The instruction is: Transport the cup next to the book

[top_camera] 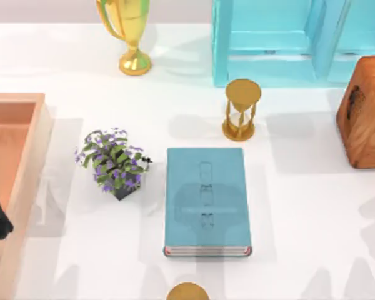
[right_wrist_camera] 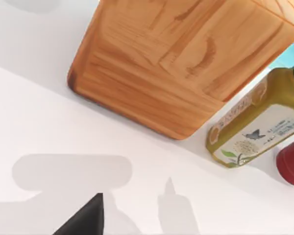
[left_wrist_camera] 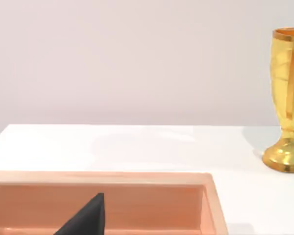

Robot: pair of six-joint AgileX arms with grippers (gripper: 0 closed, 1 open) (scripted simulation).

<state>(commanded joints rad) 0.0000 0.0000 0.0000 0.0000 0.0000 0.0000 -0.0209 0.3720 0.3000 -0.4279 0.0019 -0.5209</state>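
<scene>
Copper cup (top_camera: 187,291) sits at the worktop's (top_camera: 300,219) near edge, just short of the teal book (top_camera: 205,200), ungrasped; neither pincer's spread can be told.

Open counter (top_camera: 300,206) is lying to the right of the book (top_camera: 206,201), toward the counter's right edge. On the book's left the potted plant (top_camera: 114,164) is crowding in; the hourglass (top_camera: 241,109) is standing just behind it; the wooden box (top_camera: 366,112) is blocking the right edge farther back.
</scene>
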